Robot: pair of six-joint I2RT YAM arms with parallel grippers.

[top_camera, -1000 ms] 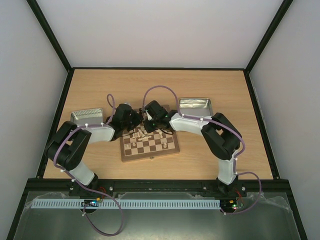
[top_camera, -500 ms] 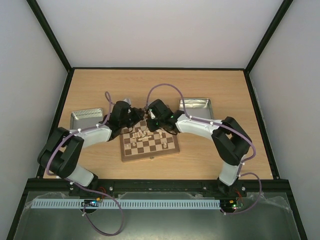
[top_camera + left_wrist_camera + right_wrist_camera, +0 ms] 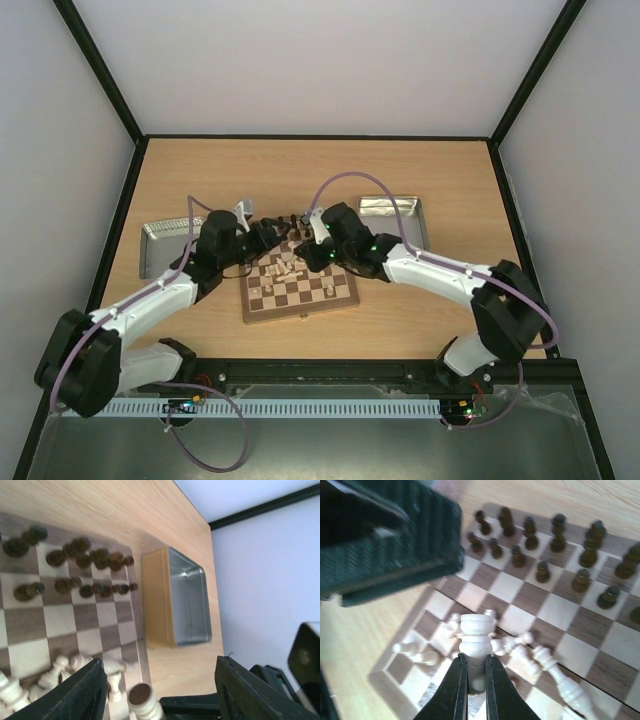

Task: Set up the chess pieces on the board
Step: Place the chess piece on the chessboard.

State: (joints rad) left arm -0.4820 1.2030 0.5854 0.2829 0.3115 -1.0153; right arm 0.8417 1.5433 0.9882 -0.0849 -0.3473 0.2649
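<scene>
Hiding pale piece's (image 3: 476,630) base, right gripper (image 3: 475,661), dark chessmen (image 3: 540,545) blurred

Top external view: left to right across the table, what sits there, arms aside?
Square metal tin → square wooden chessboard with dark brown and cream checks → second square metal tin.

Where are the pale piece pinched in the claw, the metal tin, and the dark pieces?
pale piece (image 3: 476,626): right wrist view, its ringed top.
metal tin (image 3: 189,605): left wrist view, its shiny inside floor.
dark pieces (image 3: 542,572): right wrist view, many standing pieces.
</scene>
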